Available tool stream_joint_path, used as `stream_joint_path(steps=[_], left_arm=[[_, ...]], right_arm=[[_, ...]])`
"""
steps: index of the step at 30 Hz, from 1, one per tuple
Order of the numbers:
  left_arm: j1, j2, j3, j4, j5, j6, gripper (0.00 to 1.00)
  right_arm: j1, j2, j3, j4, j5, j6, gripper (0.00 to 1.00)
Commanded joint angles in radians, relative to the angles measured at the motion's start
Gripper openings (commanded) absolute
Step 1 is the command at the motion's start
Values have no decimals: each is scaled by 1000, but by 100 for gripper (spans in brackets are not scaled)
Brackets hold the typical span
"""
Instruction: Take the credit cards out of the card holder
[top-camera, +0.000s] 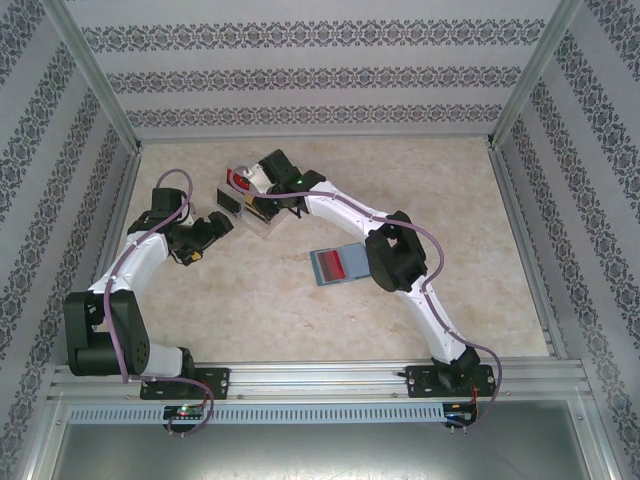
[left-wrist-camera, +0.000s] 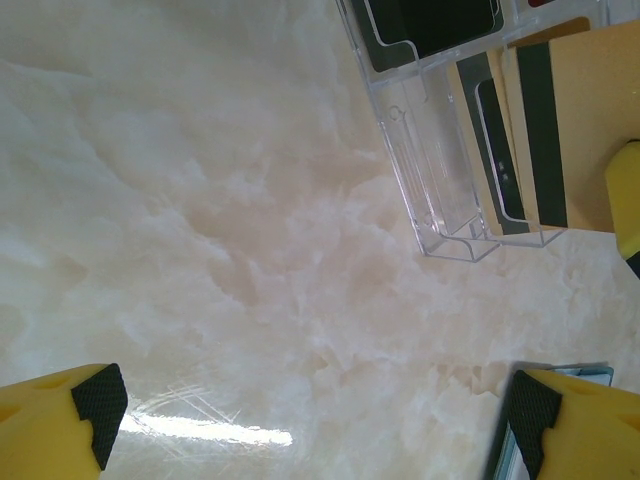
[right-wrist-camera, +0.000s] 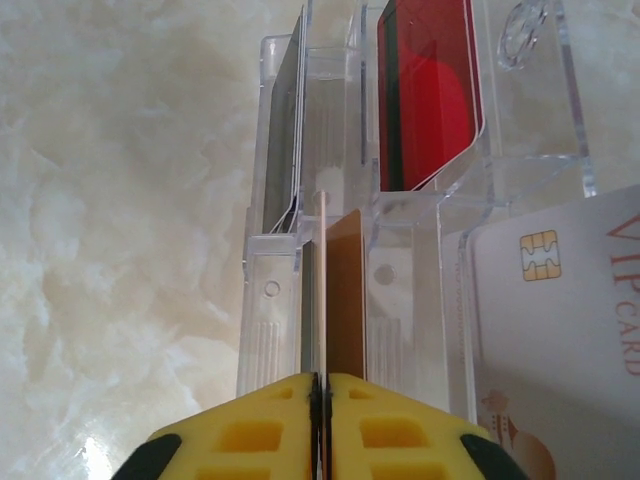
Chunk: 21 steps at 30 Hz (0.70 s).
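**Status: task partly complete — unloading is under way.**

My right tool (right-wrist-camera: 320, 382) stands with its fingers together, clamped on the lower edge of an orange card (right-wrist-camera: 347, 300). The card is held upright and edge-on inside a near slot of the clear plastic tray (right-wrist-camera: 268, 300). I judge it seated or very nearly so, and ready for release.

My left tool (left-wrist-camera: 312, 405) has its fingers fully apart and holds nothing. It hangs over bare tabletop (left-wrist-camera: 200, 200), just beside the tray.

Cards out of the holder, as far as I can see:
- a dark card (right-wrist-camera: 283, 130) in the far left slot;
- a red card (right-wrist-camera: 430, 100) in the far right slot;
- a white card (right-wrist-camera: 560, 340) marked VIP in the near right slot;
- the orange card in my right tool.

The card holder (top-camera: 352, 258) lies open and flat on the tabletop, well apart from the tray and next to my right arm's elbow. In the overhead view a red patch (top-camera: 333, 267) shows on its inner face. I judge this to be at least one card left in a pocket — the view is too small to be sure, or to count any others.

Remaining steps:
1. Release the orange card.
2. Go to the holder.
3. Draw out whatever sits in its pockets.
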Motion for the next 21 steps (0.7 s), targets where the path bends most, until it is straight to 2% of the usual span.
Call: stream_joint_path(steps=[1, 8, 12, 17, 21], left_arm=[[13, 9, 20, -12, 25, 27, 99], [14, 10, 26, -13, 39, 26, 99], [14, 4, 27, -12, 51, 23, 100], [13, -1, 25, -15, 65, 19, 100], [11, -1, 22, -13, 86, 14, 99]], right_arm=[[9, -27, 2, -23, 32, -7, 27], [15, -98, -5, -39, 17, 53, 37], [14, -189, -73, -43, -2, 138, 45], [14, -364, -304, -5, -8, 277, 54], [0, -526, -582, 42, 33, 388, 58]])
